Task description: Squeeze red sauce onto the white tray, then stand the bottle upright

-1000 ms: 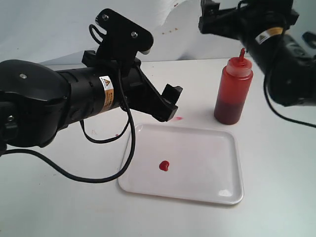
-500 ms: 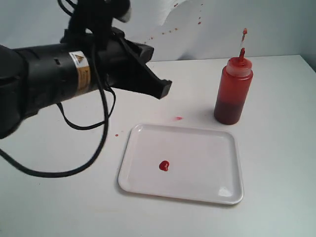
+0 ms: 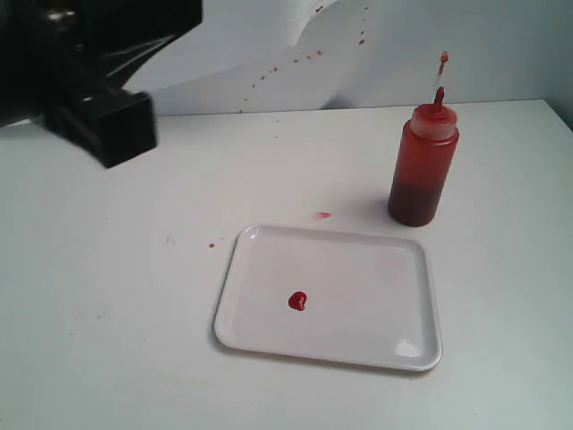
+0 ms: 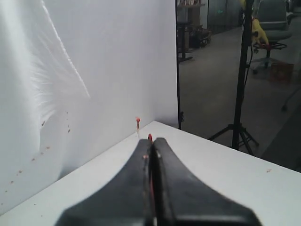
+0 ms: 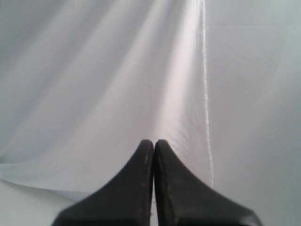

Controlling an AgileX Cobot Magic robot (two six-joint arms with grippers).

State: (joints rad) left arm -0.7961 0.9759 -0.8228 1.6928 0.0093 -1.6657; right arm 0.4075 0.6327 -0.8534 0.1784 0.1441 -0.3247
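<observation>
The bottle [image 3: 423, 170] stands upright on the table behind the white tray's [image 3: 376, 269] far right corner, with its tip cap dangling above the nozzle. A small heart-shaped blob of red sauce [image 3: 298, 301] lies left of the tray's middle. My left gripper [image 4: 151, 140] is shut and empty, raised at the far upper left of the exterior view [image 3: 112, 134], well away from the tray. Just past its fingertips in the left wrist view shows the bottle's nozzle [image 4: 150, 137]. My right gripper [image 5: 153, 142] is shut and empty, faces the white backdrop, and is out of the exterior view.
Faint red specks [image 3: 323, 215] mark the table behind the tray, and more dot the white backdrop [image 3: 295, 58]. In the left wrist view a black tripod stand [image 4: 240, 94] rises beyond the table's edge.
The left arm has pulled back up and to the left, away from the tray. The right arm has left the exterior view. Both grippers have gone from open to shut.
</observation>
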